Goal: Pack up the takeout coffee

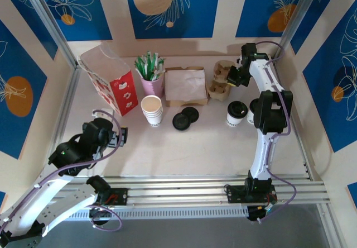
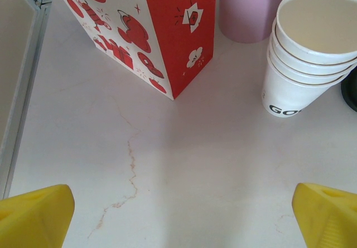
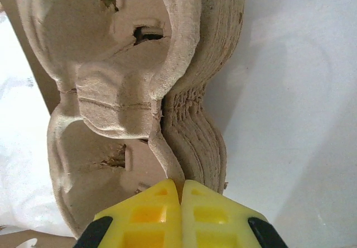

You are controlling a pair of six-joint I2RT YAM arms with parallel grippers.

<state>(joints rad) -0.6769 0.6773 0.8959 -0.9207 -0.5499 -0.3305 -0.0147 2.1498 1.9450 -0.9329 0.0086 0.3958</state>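
While the left pincer (image 2: 181,220) gapes, the right pincer (image 3: 181,187) seemingly pinches a fibrous carrier (image 3: 111,91) rim.

You were working in a lab cell dressed as a coffee counter — aluminium rails (image 1: 195,184) and blue leaf-print panels (image 1: 189,19) boxed in a pale tabletop (image 1: 212,147) stocked with takeout coffee (image 1: 236,113), stacked paper cups (image 1: 152,109), loose lids (image 1: 185,118), cardboard carriers (image 1: 220,83) and a paper bag (image 1: 111,80).

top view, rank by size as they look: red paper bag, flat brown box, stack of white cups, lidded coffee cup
1. red paper bag
2. flat brown box
3. stack of white cups and lidded coffee cup: these look nearly alike, so they are left unranked
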